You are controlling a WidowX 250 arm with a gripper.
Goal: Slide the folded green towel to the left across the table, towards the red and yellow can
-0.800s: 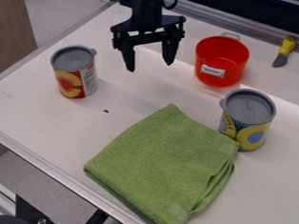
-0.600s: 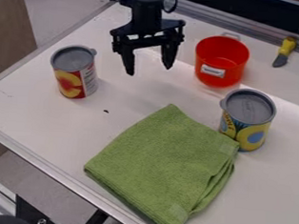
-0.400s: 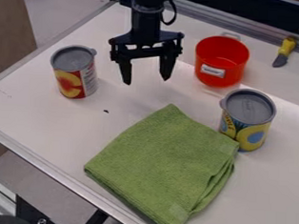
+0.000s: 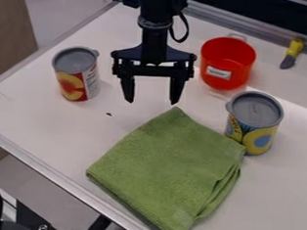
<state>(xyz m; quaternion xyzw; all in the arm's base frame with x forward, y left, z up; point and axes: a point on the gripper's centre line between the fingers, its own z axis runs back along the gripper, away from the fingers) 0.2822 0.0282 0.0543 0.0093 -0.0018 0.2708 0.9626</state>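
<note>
Your empty gripper (image 4: 151,101), its fingers spread, hangs nearest the upper corner of a folded green cloth (image 4: 171,172) on the white table (image 4: 44,125). You see a red pot (image 4: 240,61) bearing a pale label (image 4: 218,73), its visible interior bare. Closed cans picturing peaches (image 4: 71,86) and pineapple (image 4: 258,138) stand upright, left and right.

My claw (image 4: 152,100) hangs pointing down with its two fingers (image 4: 128,88) spread wide apart and nothing between them. Above it, my wrist (image 4: 153,52) stands nearly upright. A black cable (image 4: 183,30) loops out beside my arm (image 4: 156,10), which comes in from the top edge, above the claw.
</note>
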